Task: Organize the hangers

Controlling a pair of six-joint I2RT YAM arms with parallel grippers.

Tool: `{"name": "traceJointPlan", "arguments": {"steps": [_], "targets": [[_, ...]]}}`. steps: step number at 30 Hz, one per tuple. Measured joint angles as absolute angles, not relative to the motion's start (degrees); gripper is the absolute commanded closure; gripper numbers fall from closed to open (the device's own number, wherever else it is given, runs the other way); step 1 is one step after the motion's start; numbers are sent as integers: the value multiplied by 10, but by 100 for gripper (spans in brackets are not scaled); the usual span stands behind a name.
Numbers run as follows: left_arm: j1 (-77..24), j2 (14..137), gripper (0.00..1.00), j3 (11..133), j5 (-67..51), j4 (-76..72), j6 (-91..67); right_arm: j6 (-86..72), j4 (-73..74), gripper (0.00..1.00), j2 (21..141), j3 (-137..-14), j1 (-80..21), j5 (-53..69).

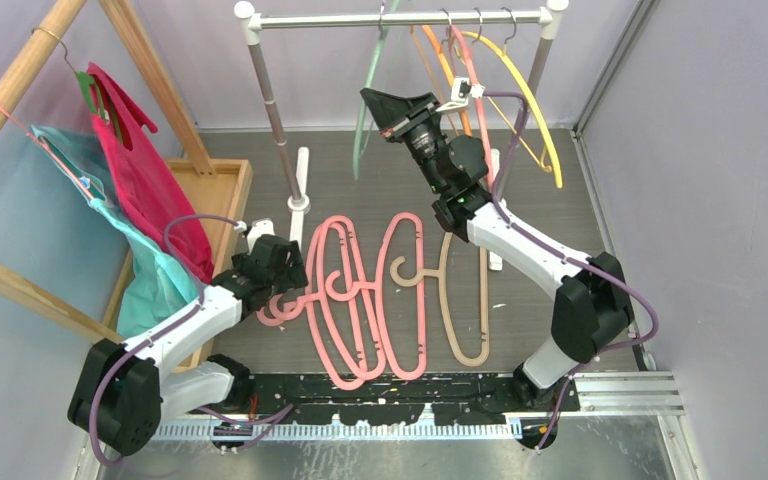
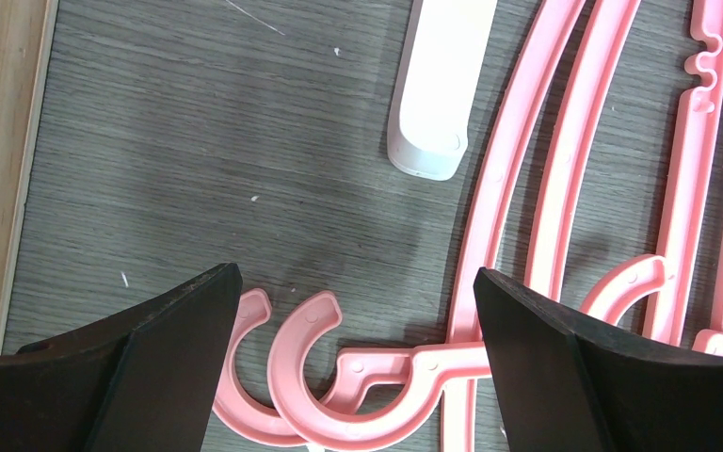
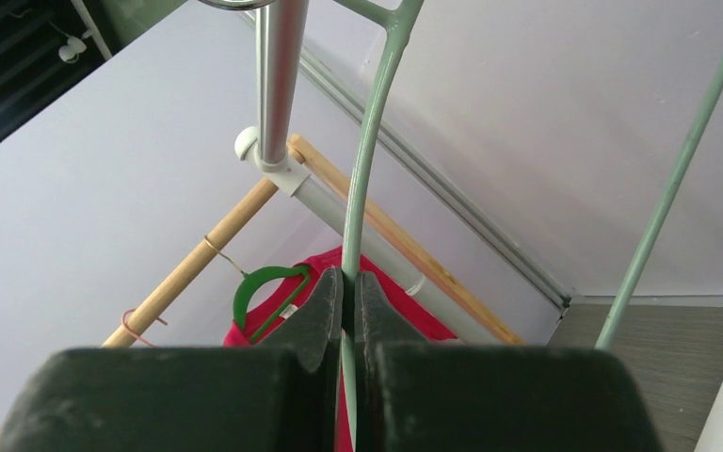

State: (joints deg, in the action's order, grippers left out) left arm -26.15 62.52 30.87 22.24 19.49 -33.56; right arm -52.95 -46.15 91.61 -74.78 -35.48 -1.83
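Note:
Several thick pink hangers [image 1: 360, 300] lie overlapping on the table, and a beige hanger [image 1: 460, 300] lies right of them. My left gripper [image 2: 358, 282] is open just above two pink hooks [image 2: 297, 377], touching neither. A grey-green hanger [image 3: 367, 160] hangs from the metal rail [image 1: 400, 18]. My right gripper [image 3: 348, 292] is shut on this hanger's thin arm. In the top view that gripper [image 1: 370, 100] sits high below the rail's middle. Orange [image 1: 440, 60], thin pink [image 1: 475, 90] and yellow hangers [image 1: 535, 100] hang on the rail's right part.
A wooden frame [image 1: 20, 70] at left carries a green hanger with red cloth [image 1: 135, 170] and a teal cloth [image 1: 150, 280]. A wooden tray [image 1: 215, 185] sits below it. The rack's white foot [image 2: 438, 85] lies close ahead of the left gripper. Walls enclose the table.

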Motion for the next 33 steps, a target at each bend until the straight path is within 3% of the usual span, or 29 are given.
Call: {"name": "traceJointPlan", "arguments": {"steps": [5,7,11,19,28,33], "targets": [[-262,625,2,308,222,195,-336,-529,-451,98,888,-725,-354,-42],[-262,625,2,308,222,195,-336,-529,-446,90,886,-725,-354,-46],[-262,625,2,308,222,194,-336,-529,-439,83,886,-725,-353,-49],[-262,625,2,307,222,193,-335,-543,-406,53,886,-724,-352,-67],[-262,625,2,307,222,191,-336,-557,-389,39,885,-724,-352,-72],[-262,626,2,307,222,191,-336,-544,-378,25,865,-702,-356,-72]]}}
